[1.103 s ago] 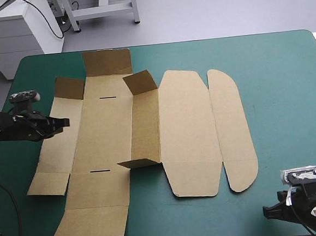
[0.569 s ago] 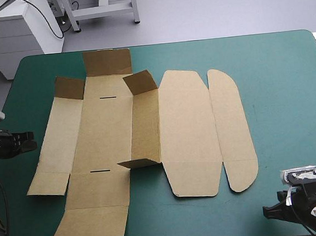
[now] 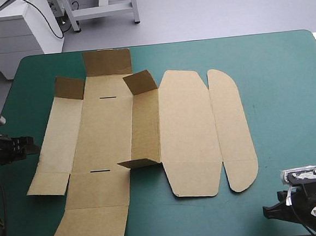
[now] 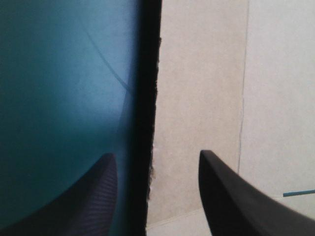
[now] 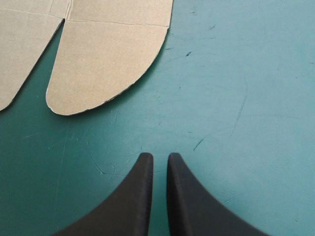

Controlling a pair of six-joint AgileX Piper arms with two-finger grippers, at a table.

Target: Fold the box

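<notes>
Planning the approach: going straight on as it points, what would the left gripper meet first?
Probably the box: its left panel's edge lies just ahead of the left gripper, lined up between the open fingers in the wrist view. Whether it slides over or strikes the edge is unclear.

Black arms point(image 3: 4, 150), curved fin-shaped black fingers point(image 5: 132, 206)

The table point(image 3: 286, 75), under a teal-green cover, fills most of the high view. Beyond the table's far edge lies a pale grey floor point(image 3: 220, 9). A white cabinet point(image 3: 14, 36) stands past the table's far left corner. The legs and crossbar of a grey metal frame point(image 3: 106, 11) are also beyond the table's far edge. The light is even and the shadows are soft.
</notes>
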